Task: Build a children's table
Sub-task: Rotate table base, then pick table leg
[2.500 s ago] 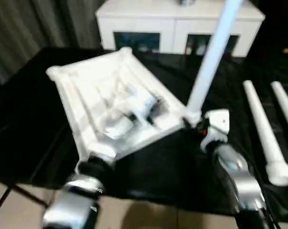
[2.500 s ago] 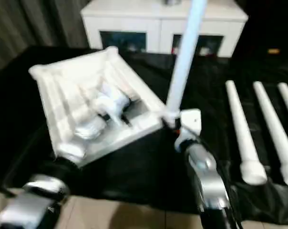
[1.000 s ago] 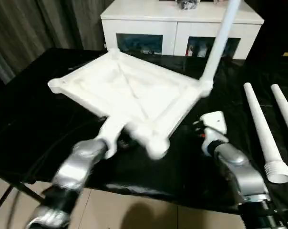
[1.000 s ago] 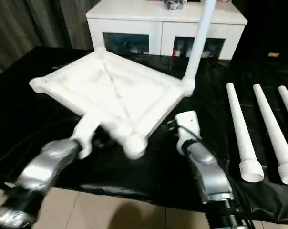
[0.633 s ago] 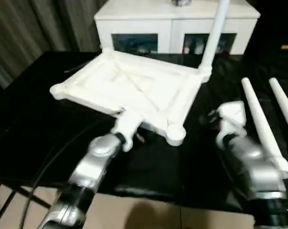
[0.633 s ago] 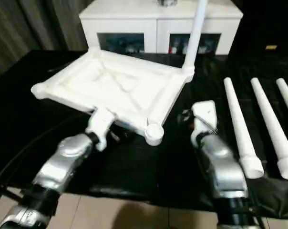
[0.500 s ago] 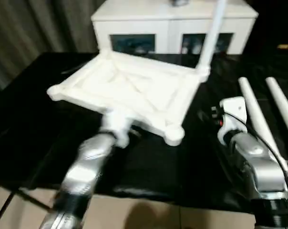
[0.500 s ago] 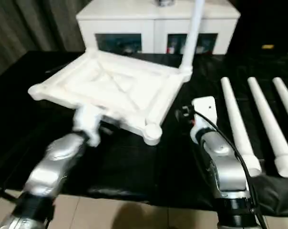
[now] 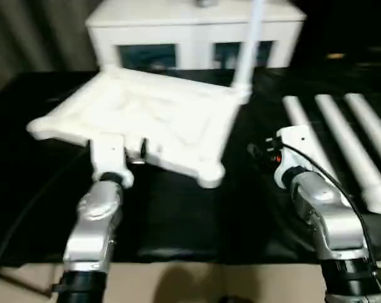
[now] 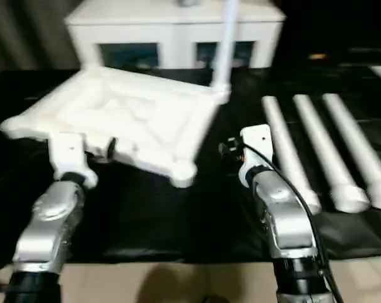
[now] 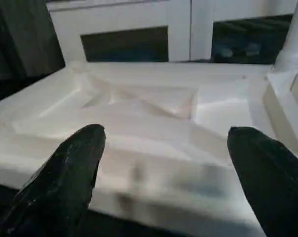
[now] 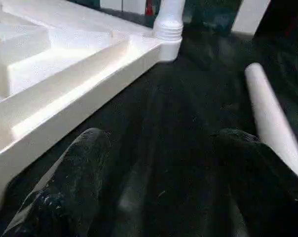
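Note:
The children's table is in pieces. Its white tabletop (image 9: 152,117) lies upside down on the black cover, ribbed underside up. One white leg (image 9: 247,44) stands upright in the far right corner socket (image 12: 167,30). Three more legs (image 10: 285,151) lie side by side to the right. My left gripper (image 11: 164,163) is open and faces the tabletop's near rim, with nothing between its fingers (image 11: 65,173). My right gripper (image 12: 159,173) is open too. It hovers over the bare cover between the tabletop's right edge and the nearest loose leg (image 12: 272,118).
A white cabinet with glass doors (image 9: 190,31) stands behind the table. The black cover (image 9: 178,221) runs to the front edge, with tan floor below. A cable trails along my right forearm (image 9: 323,214).
The whole picture has shifted as my head moved. The tabletop has been turned, so the corner with the leg, near right earlier, is now far right. My left arm has drawn back from the underside to the near rim.

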